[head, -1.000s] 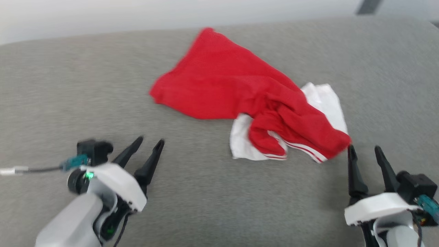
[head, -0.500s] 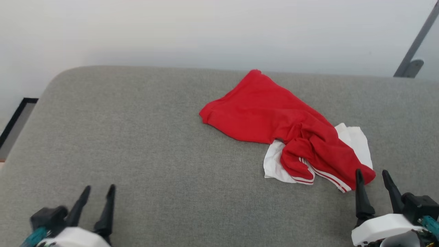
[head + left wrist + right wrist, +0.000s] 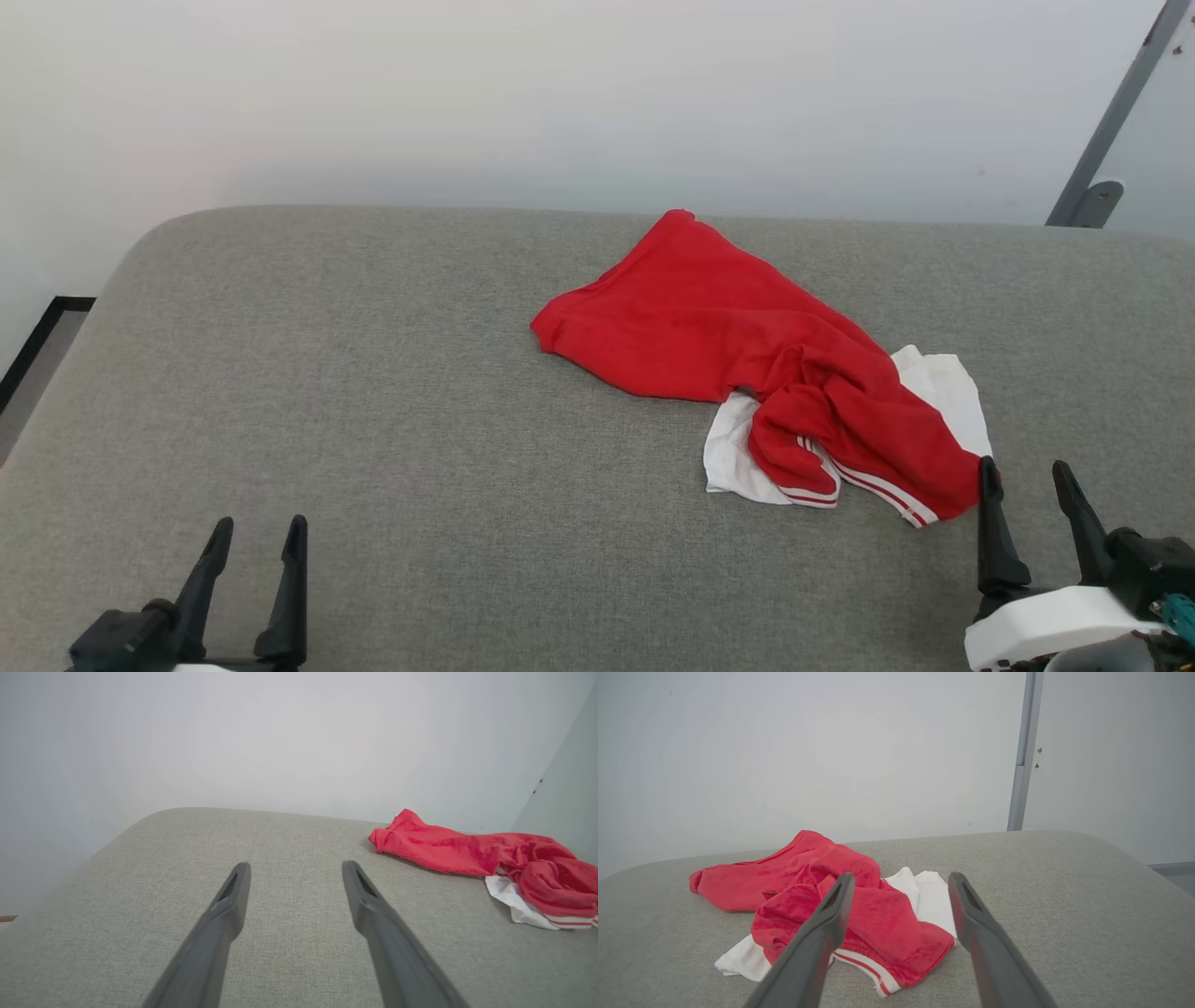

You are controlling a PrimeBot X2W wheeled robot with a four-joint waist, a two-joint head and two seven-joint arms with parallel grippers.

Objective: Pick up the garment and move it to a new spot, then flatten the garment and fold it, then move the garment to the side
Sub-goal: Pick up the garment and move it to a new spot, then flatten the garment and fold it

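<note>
**A:** which step is this?
**B:** first pickup, I reckon. right gripper [image 3: 1024, 467] and left gripper [image 3: 261, 523] are both spread and empty. garment [image 3: 747, 373] sits crumpled right at the right one's fingertips, well off from the left.
**A:** next?
**B:** probably ease forward and pinch the hem.

Long, dark, tapered fingers [image 3: 224, 919] on left gripper [image 3: 261, 523] and right gripper [image 3: 1023, 464]; white shell [image 3: 1046, 625], black block [image 3: 1148, 565] and teal plug [image 3: 1178, 611] behind the right pair.

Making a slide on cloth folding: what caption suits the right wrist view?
Open right hand pointing at a crumpled red-and-white jersey shirt on a grey fabric surface.
</note>
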